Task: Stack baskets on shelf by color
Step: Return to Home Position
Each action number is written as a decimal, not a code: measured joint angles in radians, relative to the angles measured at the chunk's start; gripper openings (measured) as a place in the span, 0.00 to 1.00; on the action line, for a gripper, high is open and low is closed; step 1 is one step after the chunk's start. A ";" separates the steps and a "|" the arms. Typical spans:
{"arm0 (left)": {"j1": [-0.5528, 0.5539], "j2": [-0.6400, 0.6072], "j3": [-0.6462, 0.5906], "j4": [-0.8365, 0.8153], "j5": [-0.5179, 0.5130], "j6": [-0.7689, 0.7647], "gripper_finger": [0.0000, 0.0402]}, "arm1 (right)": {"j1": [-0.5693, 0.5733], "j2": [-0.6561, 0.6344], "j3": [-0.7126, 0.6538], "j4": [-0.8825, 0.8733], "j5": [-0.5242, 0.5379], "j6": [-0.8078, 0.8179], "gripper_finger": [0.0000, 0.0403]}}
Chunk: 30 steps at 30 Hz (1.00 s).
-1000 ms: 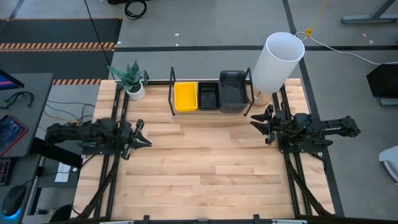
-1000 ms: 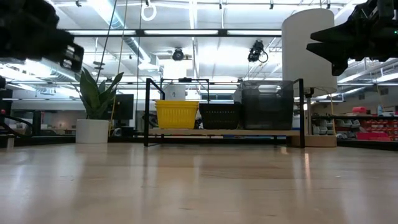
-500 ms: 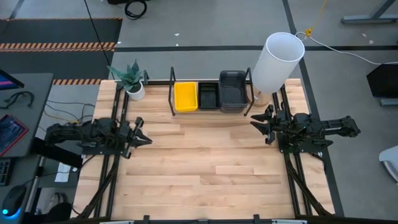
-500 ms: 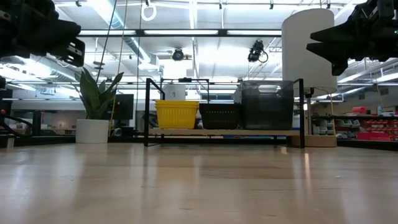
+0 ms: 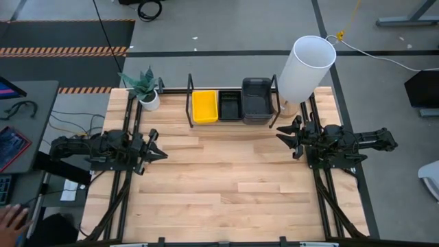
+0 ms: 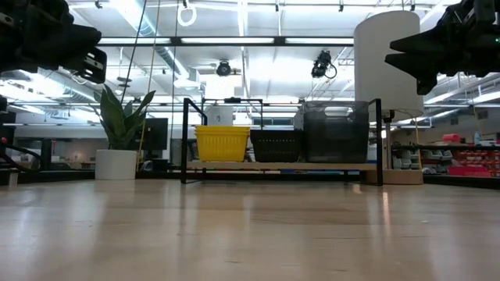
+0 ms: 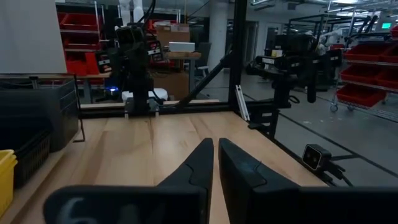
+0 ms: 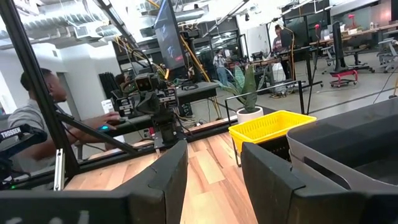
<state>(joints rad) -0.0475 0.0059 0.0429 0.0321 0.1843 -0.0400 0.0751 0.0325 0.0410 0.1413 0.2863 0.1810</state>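
The shelf (image 6: 281, 166) stands at the table's far edge, its board on black wire uprights. On it, side by side, sit a yellow basket stack (image 5: 204, 106), a black slotted stack (image 5: 229, 105) and a taller smoky grey stack (image 5: 256, 99); how many are in each I cannot tell. My left gripper (image 5: 159, 145) hovers shut over the table's left side, pointing right; its fingers nearly meet in the left wrist view (image 7: 216, 149). My right gripper (image 5: 282, 136) hovers open at the right, near the shelf's right end, with a clear gap (image 8: 214, 162). Neither touches anything.
A tall white cylinder (image 5: 305, 68) stands right of the shelf and a potted plant (image 5: 146, 89) to its left. Bare wooden tabletop (image 5: 226, 182) spreads between the arms. A person's hand (image 5: 10, 218) shows off the near-left corner; another person (image 8: 31, 112) sits beyond the table.
My left gripper has risen a little, as the low view shows. A person's hand has come into the high view beside the table's near-left corner. The baskets and my right arm have kept still.
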 joint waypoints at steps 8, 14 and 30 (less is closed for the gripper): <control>0.000 0.000 0.000 0.001 0.000 0.000 0.10 | 0.000 0.000 0.000 0.000 0.000 0.000 0.39; 0.000 0.000 0.000 0.001 0.000 0.001 0.07 | 0.000 0.000 0.000 0.000 0.000 0.000 0.39; 0.000 0.000 0.002 0.001 0.000 0.000 0.09 | 0.000 0.000 0.000 0.000 0.000 0.000 0.39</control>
<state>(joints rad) -0.0475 0.0059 0.0444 0.0334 0.1844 -0.0399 0.0753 0.0326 0.0410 0.1410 0.2863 0.1810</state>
